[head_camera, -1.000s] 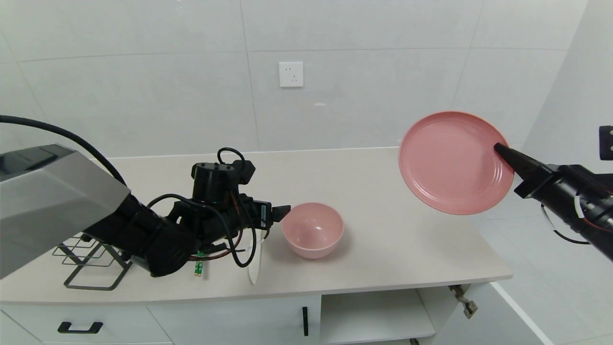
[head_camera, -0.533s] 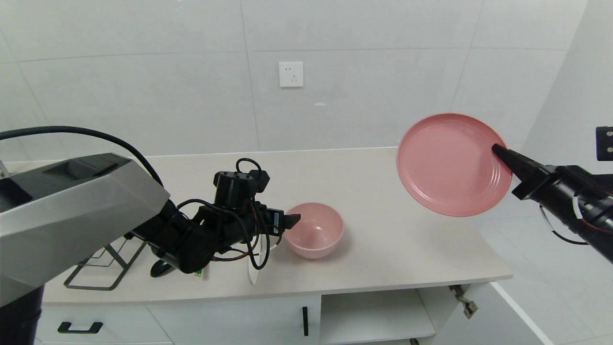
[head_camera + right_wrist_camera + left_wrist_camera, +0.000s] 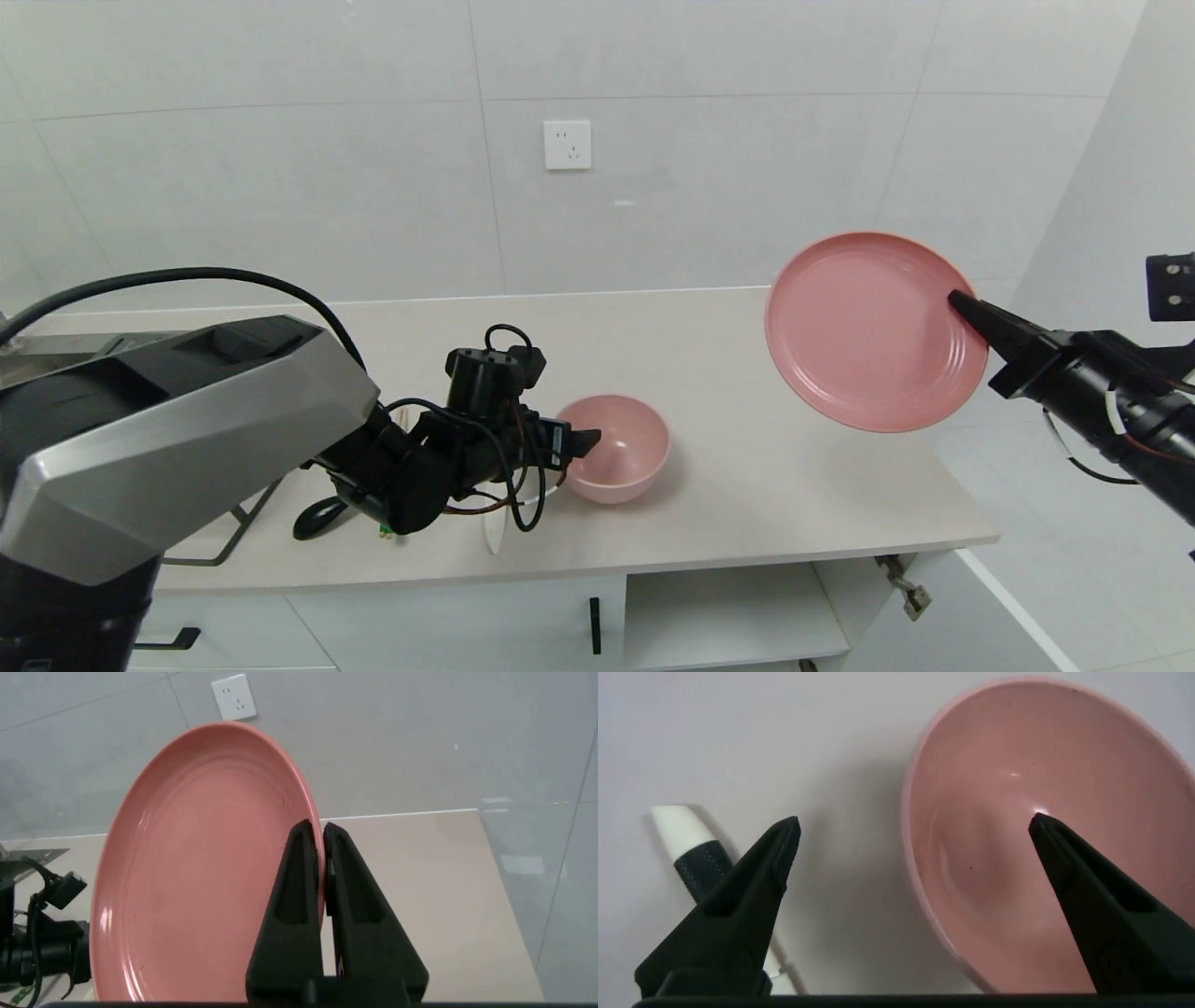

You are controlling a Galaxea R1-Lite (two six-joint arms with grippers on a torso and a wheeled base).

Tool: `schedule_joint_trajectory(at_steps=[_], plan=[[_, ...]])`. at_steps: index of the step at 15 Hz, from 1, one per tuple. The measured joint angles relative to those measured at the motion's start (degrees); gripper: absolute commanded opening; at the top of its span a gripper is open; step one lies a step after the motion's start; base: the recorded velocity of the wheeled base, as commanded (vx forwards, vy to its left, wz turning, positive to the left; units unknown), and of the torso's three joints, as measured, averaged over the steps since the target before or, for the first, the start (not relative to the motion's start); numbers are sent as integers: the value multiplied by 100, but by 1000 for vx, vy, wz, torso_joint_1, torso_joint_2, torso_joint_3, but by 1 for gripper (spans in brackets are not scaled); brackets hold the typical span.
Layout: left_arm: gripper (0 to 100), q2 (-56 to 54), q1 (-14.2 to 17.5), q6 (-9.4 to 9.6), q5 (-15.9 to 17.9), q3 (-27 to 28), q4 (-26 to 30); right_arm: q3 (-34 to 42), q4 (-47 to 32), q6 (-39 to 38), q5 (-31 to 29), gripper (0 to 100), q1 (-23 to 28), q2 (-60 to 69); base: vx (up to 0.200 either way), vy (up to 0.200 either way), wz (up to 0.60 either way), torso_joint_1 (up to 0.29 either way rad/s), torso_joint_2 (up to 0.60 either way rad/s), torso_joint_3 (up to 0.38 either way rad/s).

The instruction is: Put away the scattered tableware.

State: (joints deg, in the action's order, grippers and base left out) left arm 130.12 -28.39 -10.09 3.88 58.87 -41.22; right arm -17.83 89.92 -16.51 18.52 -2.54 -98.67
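Note:
A pink bowl [image 3: 616, 450] stands upright on the beige counter [image 3: 784, 467], near its front middle. My left gripper [image 3: 583, 437] is open at the bowl's rim; one finger sits inside the bowl [image 3: 1036, 887], the other outside, so the jaws straddle the near wall [image 3: 913, 835]. A pink plate [image 3: 873, 331] hangs tilted in the air over the counter's right end, with my right gripper [image 3: 962, 303] shut on its rim. The right wrist view shows the closed fingers [image 3: 322, 887] pinching the plate [image 3: 206, 868] edge.
A white utensil with a dark band [image 3: 696, 854] lies on the counter beside the bowl, its pale end [image 3: 495, 534] near the front edge. A black wire rack [image 3: 219, 523] stands at the left. Below, an open cabinet shelf [image 3: 738, 616] and a wall socket [image 3: 568, 144] behind.
My left arm has advanced to the right until its open fingers reached over the bowl's rim. The right gripper with the plate has drifted slightly down and left.

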Motion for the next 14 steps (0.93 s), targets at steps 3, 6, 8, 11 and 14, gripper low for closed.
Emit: schedule_joint_trajectory(at_steps=[3,6,8,11,14], plan=[[100,102,-63,0,0,89,28,0,0,0,1,0,-16,0,0,0,0,0,0,0],[0,199,-116,-9,-2,100,5,-5,2,0,1,0,-18,0,0,0,0,0,0,0],[0,232,-165,-118,-7,100,5,-13,2,0,1,0,-16,2,0,0,0,0,0,0],[0,193,-223,-263,-24,59,-16,-16,2,4,0,0,-16,2,0,0,0,0,0,0],[0,-35,-200,-262,-46,33,-205,-24,2,9,1,0,-22,2,0,0,0,0,0,0]])
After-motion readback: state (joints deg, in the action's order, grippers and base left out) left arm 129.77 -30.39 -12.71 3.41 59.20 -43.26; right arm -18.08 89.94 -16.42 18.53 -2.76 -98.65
